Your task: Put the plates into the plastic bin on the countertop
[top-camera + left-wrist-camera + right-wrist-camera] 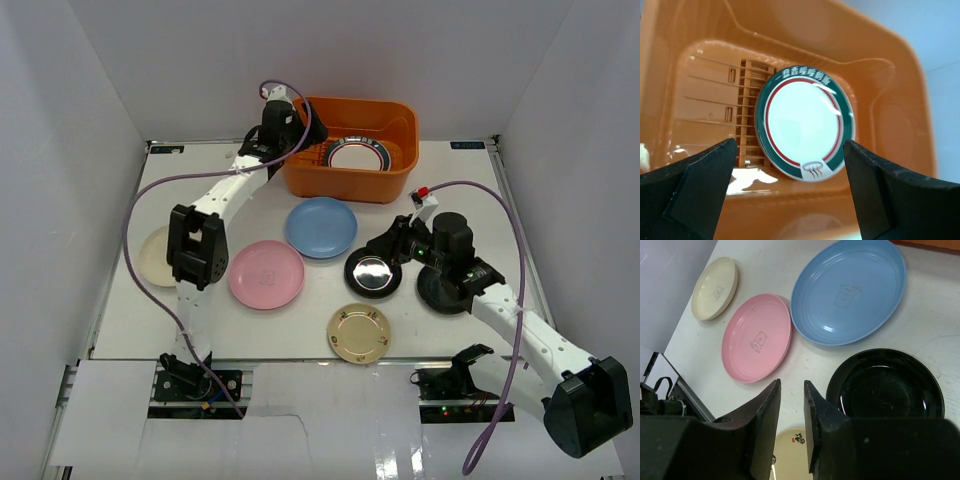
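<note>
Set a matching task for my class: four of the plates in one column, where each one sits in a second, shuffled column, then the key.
Plates
1. green-rimmed plate
2. cream plate
3. gold plate
4. blue plate

Places
A. nearest the front edge of the table
B. inside the orange bin
C. on the table, just in front of the bin
D. at the far left of the table

Pairs: 1-B, 2-D, 3-A, 4-C
</note>
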`<state>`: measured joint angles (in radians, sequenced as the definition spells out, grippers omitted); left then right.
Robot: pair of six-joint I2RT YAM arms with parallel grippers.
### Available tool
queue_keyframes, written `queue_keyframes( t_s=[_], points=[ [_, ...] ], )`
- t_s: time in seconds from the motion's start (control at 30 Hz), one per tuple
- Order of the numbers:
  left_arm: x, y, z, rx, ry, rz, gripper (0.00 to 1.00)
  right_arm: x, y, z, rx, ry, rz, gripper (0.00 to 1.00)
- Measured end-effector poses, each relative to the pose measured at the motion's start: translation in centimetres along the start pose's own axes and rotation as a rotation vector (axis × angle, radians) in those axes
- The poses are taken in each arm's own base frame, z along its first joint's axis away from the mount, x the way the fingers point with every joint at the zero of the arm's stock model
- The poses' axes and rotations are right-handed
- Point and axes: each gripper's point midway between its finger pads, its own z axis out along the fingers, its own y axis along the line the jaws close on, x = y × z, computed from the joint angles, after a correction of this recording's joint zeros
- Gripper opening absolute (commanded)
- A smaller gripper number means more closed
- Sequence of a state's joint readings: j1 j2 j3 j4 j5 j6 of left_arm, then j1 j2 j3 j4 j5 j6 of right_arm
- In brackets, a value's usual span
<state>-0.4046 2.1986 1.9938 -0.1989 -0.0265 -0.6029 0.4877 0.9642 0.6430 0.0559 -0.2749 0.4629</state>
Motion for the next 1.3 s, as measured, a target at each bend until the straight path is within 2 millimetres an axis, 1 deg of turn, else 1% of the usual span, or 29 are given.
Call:
queue_keyframes(
  t_s=[0.03, 0.1, 0.2, 0.27, 0.33, 0.4, 0.43, 0.5, 0.53, 0.57, 0.63, 0.7, 0.77, 0.83, 0.93, 1.03, 1.07, 1.1, 1.3],
  points=[
    [-1.1, -0.5, -1.5, 0.006, -0.019, 0.014, 0.98, 0.2, -0.1, 0.2, 0.003, 0.006, 0.005, 0.33],
    [-3.5, -1.7, -5.3, 0.021, -0.068, 0.041, 0.98, 0.6, -0.2, 0.6, 0.004, 0.021, 0.014, 0.36],
    [-7.3, -3.0, -12.3, 0.046, -0.185, 0.074, 0.98, 1.5, -0.3, 1.6, 0.005, 0.052, 0.027, 0.39],
    [-9.1, -3.0, -17.4, 0.048, -0.274, 0.085, 0.98, 2.5, -0.2, 2.4, 0.005, 0.082, 0.033, 0.41],
    [-9.9, -2.2, -22.0, 0.038, -0.347, 0.081, 0.98, 3.5, 0.0, 3.3, 0.006, 0.118, 0.036, 0.42],
    [-9.4, -0.5, -25.0, 0.009, -0.387, 0.067, 0.98, 4.3, 0.2, 4.2, 0.008, 0.148, 0.035, 0.43],
    [-8.8, 0.7, -25.9, -0.011, -0.394, 0.059, 0.98, 4.7, 0.3, 4.7, 0.012, 0.162, 0.033, 0.44],
    [-6.5, 3.7, -26.9, -0.073, -0.376, 0.039, 0.98, 5.0, 0.7, 5.5, 0.013, 0.177, 0.026, 0.47],
    [-4.4, 5.6, -27.0, -0.114, -0.34, 0.029, 0.98, 5.1, 0.8, 5.9, 0.015, 0.179, 0.022, 0.48],
    [-3.4, 6.9, -26.9, -0.146, -0.321, 0.022, 0.98, 5.1, 1.0, 6.2, 0.017, 0.18, 0.018, 0.49],
    [0.1, 10.1, -26.8, -0.225, -0.252, 0.007, 0.98, 5.0, 1.2, 6.8, 0.023, 0.178, 0.01, 0.52],
    [3.2, 12.5, -27.3, -0.29, -0.188, -0.004, 0.98, 4.6, 1.3, 7.5, 0.036, 0.17, 0.002, 0.53],
    [5.0, 13.9, -28.2, -0.332, -0.16, -0.019, 0.98, 4.5, 1.1, 8.0, 0.053, 0.165, -0.001, 0.54],
    [5.6, 14.6, -29.3, -0.353, -0.166, -0.042, 0.98, 4.3, 0.6, 8.5, 0.078, 0.155, -0.003, 0.56],
    [5.6, 15.4, -30.7, -0.378, -0.201, -0.076, 0.98, 4.1, -0.1, 9.3, 0.114, 0.144, -0.006, 0.57],
    [5.8, 16.3, -31.6, -0.413, -0.221, -0.111, 0.98, 4.0, -1.2, 10.2, 0.165, 0.134, -0.009, 0.58],
    [6.1, 16.8, -31.9, -0.432, -0.223, -0.121, 0.98, 4.1, -1.5, 10.3, 0.177, 0.133, -0.01, 0.62],
    [6.4, 17.3, -32.0, -0.449, -0.223, -0.131, 0.98, 4.1, -1.9, 10.6, 0.192, 0.129, -0.011, 0.62],
    [8.8, 20.5, -33.2, -0.574, -0.205, -0.206, 0.98, 3.9, -4.0, 12.1, 0.283, 0.102, -0.025, 0.63]
  ],
)
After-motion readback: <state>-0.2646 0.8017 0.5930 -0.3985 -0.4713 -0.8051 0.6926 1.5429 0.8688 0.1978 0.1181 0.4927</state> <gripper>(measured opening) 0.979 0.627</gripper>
